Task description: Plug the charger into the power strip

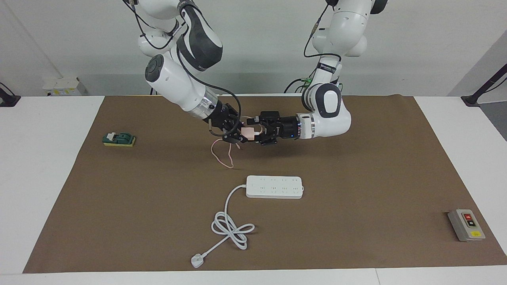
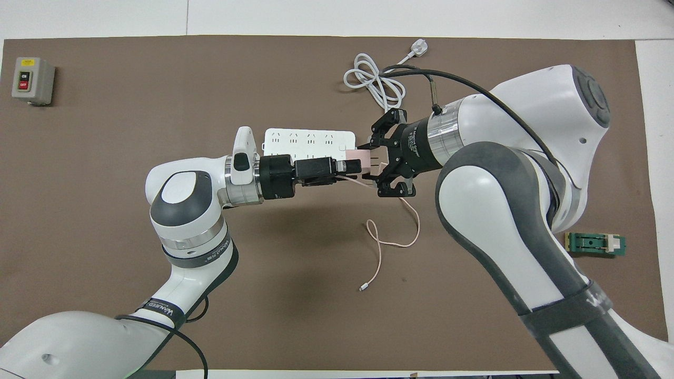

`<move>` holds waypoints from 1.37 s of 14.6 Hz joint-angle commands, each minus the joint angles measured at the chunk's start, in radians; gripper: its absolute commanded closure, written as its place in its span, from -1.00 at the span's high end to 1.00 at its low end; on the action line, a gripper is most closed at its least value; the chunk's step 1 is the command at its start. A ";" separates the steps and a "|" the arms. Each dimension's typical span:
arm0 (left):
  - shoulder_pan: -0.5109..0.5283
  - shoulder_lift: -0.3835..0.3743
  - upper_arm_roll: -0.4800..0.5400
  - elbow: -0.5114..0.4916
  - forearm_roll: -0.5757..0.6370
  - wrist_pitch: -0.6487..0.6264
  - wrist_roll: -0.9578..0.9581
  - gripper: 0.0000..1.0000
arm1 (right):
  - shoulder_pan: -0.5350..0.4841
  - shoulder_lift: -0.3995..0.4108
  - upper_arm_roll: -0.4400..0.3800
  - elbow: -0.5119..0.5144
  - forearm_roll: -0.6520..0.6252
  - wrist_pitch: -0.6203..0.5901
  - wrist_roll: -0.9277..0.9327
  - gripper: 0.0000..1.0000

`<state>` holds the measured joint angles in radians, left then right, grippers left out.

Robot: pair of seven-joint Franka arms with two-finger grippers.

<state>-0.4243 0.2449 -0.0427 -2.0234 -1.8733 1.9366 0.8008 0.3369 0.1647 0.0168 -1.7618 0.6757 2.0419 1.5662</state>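
Observation:
The pale-pink charger [image 1: 248, 133] [image 2: 358, 156] hangs in the air over the brown mat, between my two grippers. My left gripper [image 1: 257, 130] [image 2: 352, 166] is open around it from the left arm's side. The charger's prongs point at my right gripper [image 1: 237, 132] [image 2: 375, 160], which is shut on the charger. The thin pink cable [image 1: 222, 156] [image 2: 405, 239] droops from the charger onto the mat. The white power strip [image 1: 274, 187] [image 2: 308, 138] lies flat on the mat, sockets up, partly covered by my left hand in the overhead view.
The strip's thick white cord [image 1: 231, 227] [image 2: 374, 79] lies coiled, ending in a three-pin plug [image 1: 197, 260] [image 2: 418, 47]. A grey button box [image 1: 466, 225] [image 2: 32, 80] sits at the left arm's end. A green block [image 1: 119, 139] [image 2: 595, 243] sits at the right arm's end.

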 commanded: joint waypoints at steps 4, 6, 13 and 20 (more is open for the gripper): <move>-0.019 -0.004 0.009 0.026 -0.015 0.039 -0.014 0.01 | 0.001 -0.005 0.002 -0.001 0.007 0.001 0.025 -1.00; -0.019 -0.004 0.009 0.026 -0.015 0.044 -0.014 -0.61 | 0.002 -0.005 0.002 -0.001 0.007 0.001 0.025 -1.00; -0.021 -0.004 0.009 0.026 -0.013 0.035 -0.015 -1.00 | 0.001 -0.005 0.002 -0.001 0.007 0.003 0.031 -0.70; -0.014 -0.015 0.010 0.026 -0.015 0.096 -0.006 -1.00 | 0.001 -0.005 0.002 0.004 0.005 0.007 0.057 1.00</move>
<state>-0.4280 0.2463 -0.0420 -2.0008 -1.8735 1.9781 0.7956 0.3371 0.1640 0.0167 -1.7576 0.6807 2.0427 1.5919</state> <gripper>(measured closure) 0.687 0.000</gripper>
